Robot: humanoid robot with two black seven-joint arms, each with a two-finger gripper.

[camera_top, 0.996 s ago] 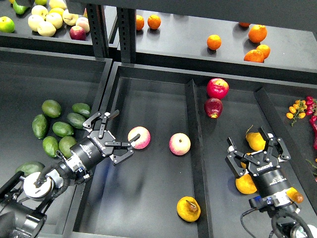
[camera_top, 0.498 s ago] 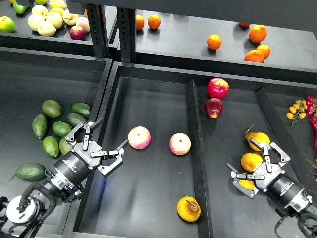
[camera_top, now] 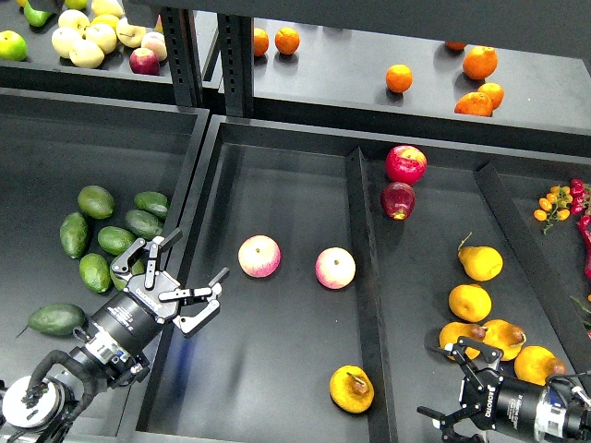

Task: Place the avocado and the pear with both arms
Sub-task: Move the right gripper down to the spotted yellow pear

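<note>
The dark green, elongated avocado [camera_top: 57, 319] lies alone at the near left of the left bin, apart from the other avocados. The squat yellow-orange pear [camera_top: 352, 389] with a brown blotch lies at the near right of the middle bin. My left gripper [camera_top: 197, 257] is open and empty, over the wall between the left and middle bins, right of the avocado. My right gripper [camera_top: 437, 380] is open and empty, low in the right bin, right of the pear across the divider.
Several lighter avocados [camera_top: 116, 239] lie in the left bin. Two pink apples [camera_top: 259, 256] [camera_top: 335, 268] lie in the middle bin, two red apples [camera_top: 405, 164] behind the divider. Several cleaner pears [camera_top: 469, 302] lie in the right bin. Oranges [camera_top: 480, 63] and apples sit on the shelf.
Both arms have drawn back toward the near edge with jaws open. The left gripper moved away from the pink apple, the right away from the pears. No fruit moved.
</note>
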